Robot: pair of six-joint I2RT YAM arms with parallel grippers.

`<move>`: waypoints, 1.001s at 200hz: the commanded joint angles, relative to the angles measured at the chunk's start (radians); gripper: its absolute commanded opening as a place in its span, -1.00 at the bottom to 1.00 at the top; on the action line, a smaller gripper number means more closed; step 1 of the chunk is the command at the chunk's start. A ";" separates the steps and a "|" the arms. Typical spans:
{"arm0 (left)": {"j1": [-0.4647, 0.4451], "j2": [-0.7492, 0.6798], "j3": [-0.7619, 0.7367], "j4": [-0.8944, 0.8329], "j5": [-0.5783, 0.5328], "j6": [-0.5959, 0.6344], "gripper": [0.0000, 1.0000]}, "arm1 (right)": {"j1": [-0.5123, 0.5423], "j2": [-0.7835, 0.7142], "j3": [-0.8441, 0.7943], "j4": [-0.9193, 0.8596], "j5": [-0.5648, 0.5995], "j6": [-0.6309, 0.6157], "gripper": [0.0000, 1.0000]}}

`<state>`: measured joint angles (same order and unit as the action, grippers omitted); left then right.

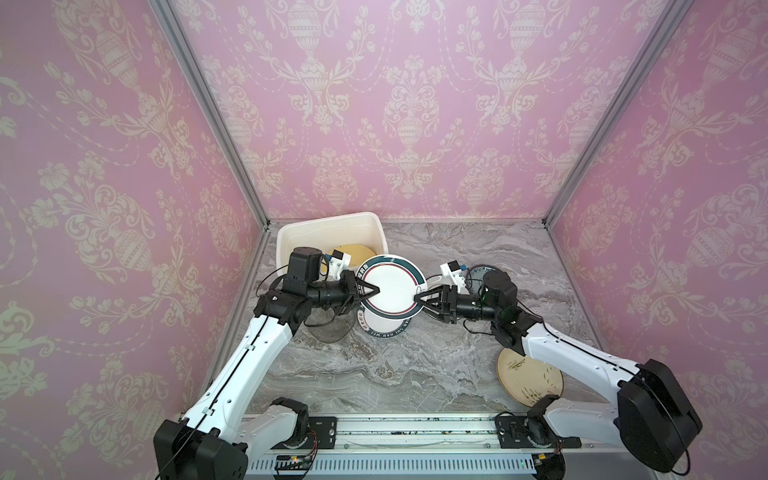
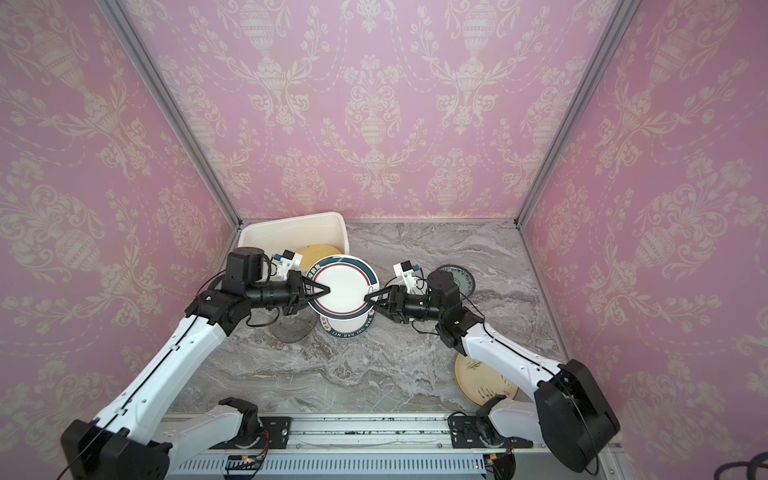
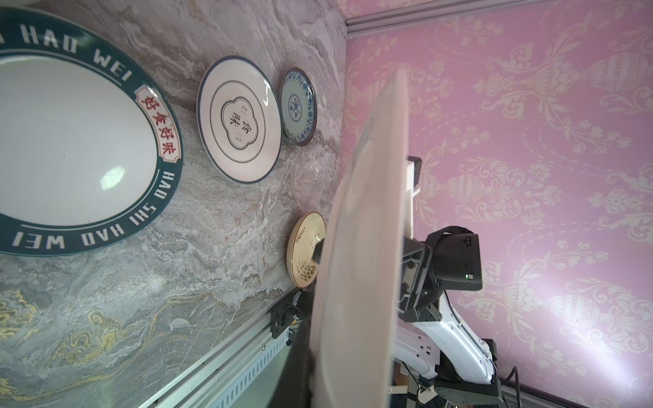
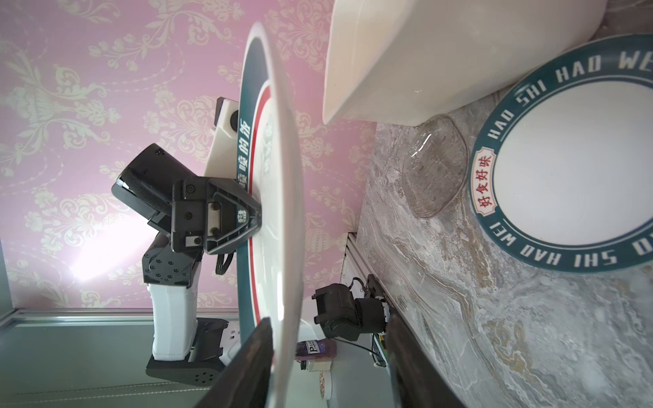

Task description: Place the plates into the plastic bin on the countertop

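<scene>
Plastic bin (image 1: 324,237) sits upper left on the countertop (image 1: 415,365), with a yellow plate (image 1: 353,250) inside. Left gripper (image 1: 377,289) is clamped on the left rim of the held plate (image 1: 392,286), which is off the countertop just right of the bin. Its teal band is only partly legible: "的饭". Right gripper (image 1: 417,297) has its jaws wide, straddling the right rim. Lettered plate (image 3: 70,141), flat underneath, reads "HAO SHI HAO WEI" and, in red, "好食好味". Dark-rimmed plate (image 3: 240,120) reads "食味" at centre.

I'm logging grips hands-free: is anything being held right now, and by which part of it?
The left tool grips the raised teal-rimmed white plate by its rim. The right tool stands open around the opposite rim.
</scene>
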<state>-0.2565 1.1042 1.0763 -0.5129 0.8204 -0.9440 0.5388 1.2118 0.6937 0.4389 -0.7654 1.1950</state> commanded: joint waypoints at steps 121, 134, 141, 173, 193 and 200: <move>0.222 0.245 0.477 -0.317 -0.406 0.286 -1.00 | 0.090 -0.377 0.149 -0.960 0.492 -0.490 0.05; 0.230 0.289 0.523 -0.333 -0.427 0.309 -1.00 | 0.130 -0.381 0.125 -0.977 0.523 -0.508 0.04; 0.236 0.312 0.548 -0.346 -0.438 0.321 -1.00 | 0.155 -0.374 0.122 -0.993 0.542 -0.522 0.04; 0.261 0.412 0.648 -0.400 -0.475 0.376 -1.00 | 0.272 -0.296 0.129 -1.050 0.633 -0.587 0.04; 0.272 0.461 0.690 -0.414 -0.496 0.404 -1.00 | 0.321 -0.244 0.123 -1.045 0.667 -0.591 0.03; 0.277 0.478 0.706 -0.428 -0.510 0.411 -1.00 | 0.330 -0.226 0.121 -1.039 0.669 -0.591 0.03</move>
<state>0.0002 1.5440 1.7153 -0.8921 0.3683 -0.6071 0.8314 0.9421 0.8352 -0.5671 -0.1749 0.6521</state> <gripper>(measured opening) 0.115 0.517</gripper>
